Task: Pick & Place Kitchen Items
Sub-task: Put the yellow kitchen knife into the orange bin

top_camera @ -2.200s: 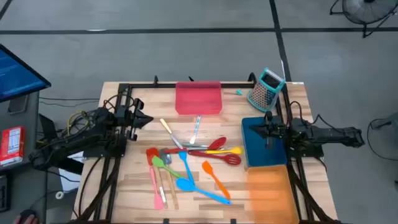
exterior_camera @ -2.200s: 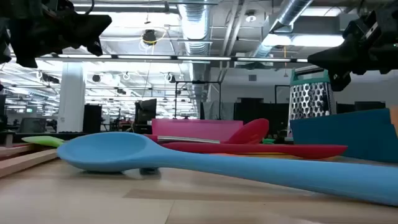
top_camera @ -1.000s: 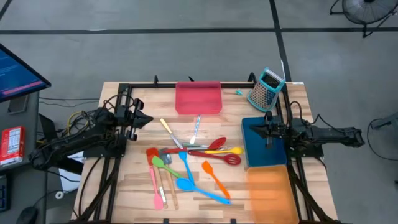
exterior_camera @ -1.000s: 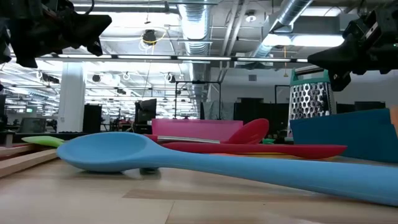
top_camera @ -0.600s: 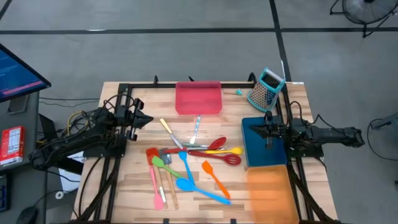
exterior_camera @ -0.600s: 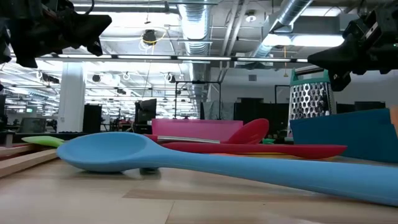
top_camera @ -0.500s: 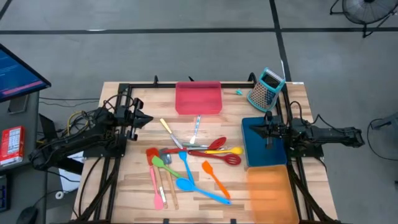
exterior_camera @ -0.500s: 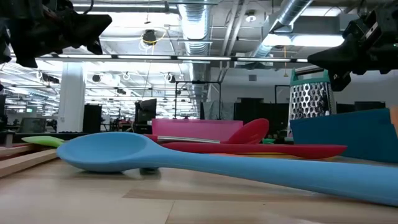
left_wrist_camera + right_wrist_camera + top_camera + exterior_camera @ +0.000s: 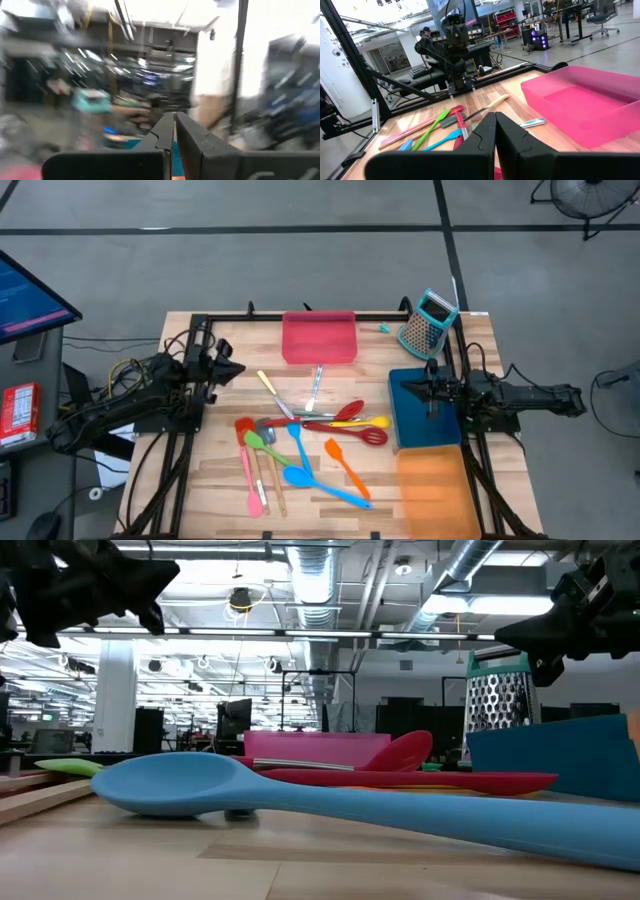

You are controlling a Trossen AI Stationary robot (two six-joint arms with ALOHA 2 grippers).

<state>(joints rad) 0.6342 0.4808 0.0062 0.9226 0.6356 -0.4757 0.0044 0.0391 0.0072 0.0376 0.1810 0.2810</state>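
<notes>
The kitchen items lie loose in a heap on the middle of the wooden table: a blue spoon [image 9: 300,475] [image 9: 300,795], an orange spatula [image 9: 346,465], a pink spatula [image 9: 248,472], a green one [image 9: 262,445], red spoons [image 9: 345,413], a yellow spoon [image 9: 372,422] and silver cutlery [image 9: 315,388]. My left gripper [image 9: 232,370] [image 9: 175,117] hangs shut above the table's left side, clear of them, holding nothing. My right gripper [image 9: 425,387] [image 9: 495,117] hangs shut over the blue tray [image 9: 425,415] at the right, also holding nothing.
A red tray [image 9: 320,337] sits at the far middle and an orange tray [image 9: 432,485] at the near right, in front of the blue one. A teal-topped box grater [image 9: 428,322] stands at the far right corner. Black frame rails run along the table's left and right sides.
My left gripper has rolled a little about the line it points along, staying in place and staying shut. The utensils and my right arm have kept still.
</notes>
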